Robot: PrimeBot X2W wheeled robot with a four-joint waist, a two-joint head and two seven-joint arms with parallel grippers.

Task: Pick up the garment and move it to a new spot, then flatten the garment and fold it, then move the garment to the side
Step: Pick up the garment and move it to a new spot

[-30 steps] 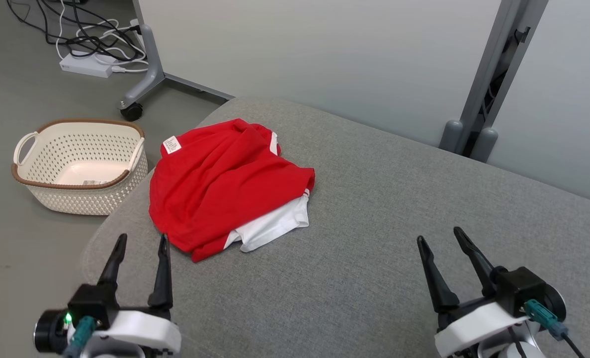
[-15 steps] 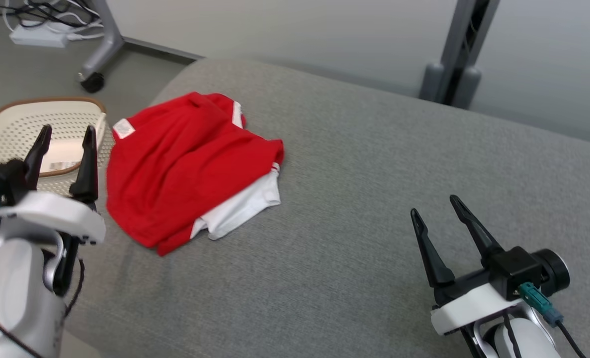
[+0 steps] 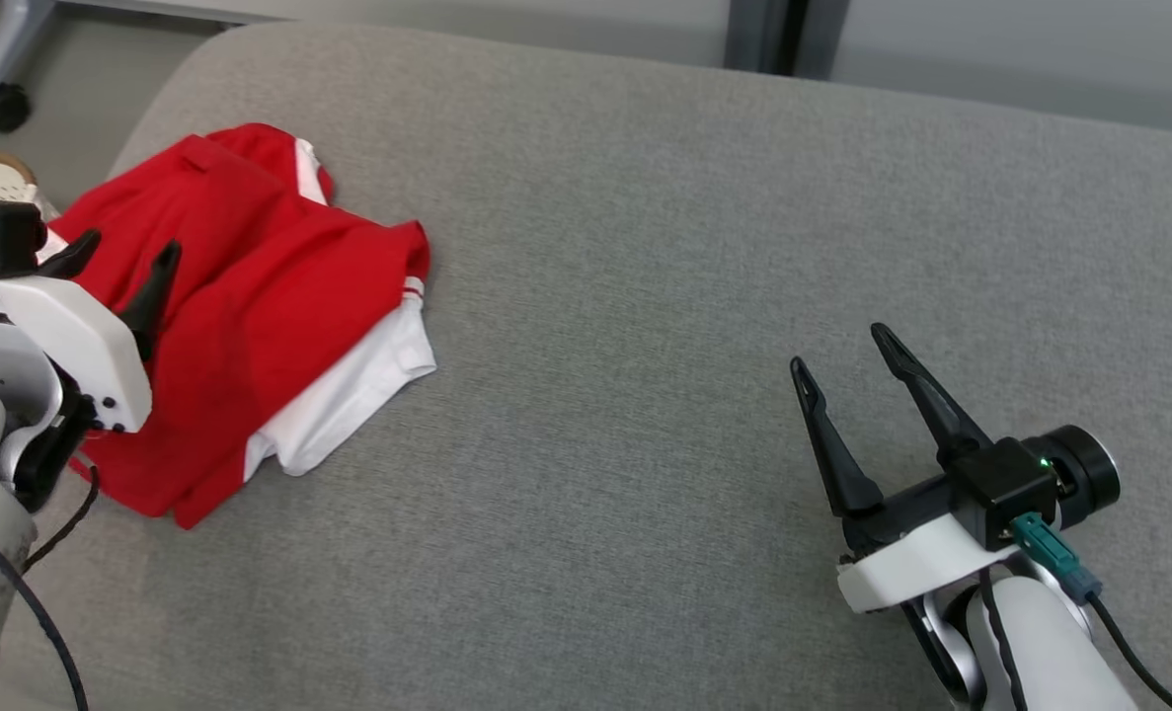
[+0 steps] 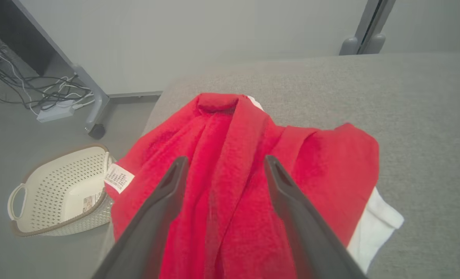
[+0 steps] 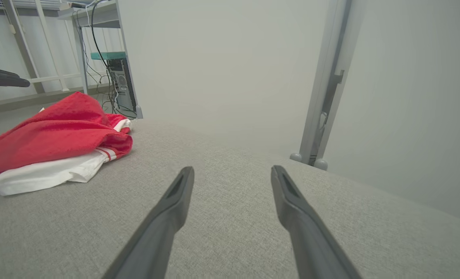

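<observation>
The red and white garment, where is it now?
Head view: the red and white garment lies crumpled at the left end of the grey fabric surface, below the open left gripper, near the cream perforated basket.

Light is soft and even on my screens, no glare. The crumpled red and white fabric garment casts only a faint shadow on the grey woven cushion. Wrist views bow at their edges; the plain pale wall looks hazy.
</observation>
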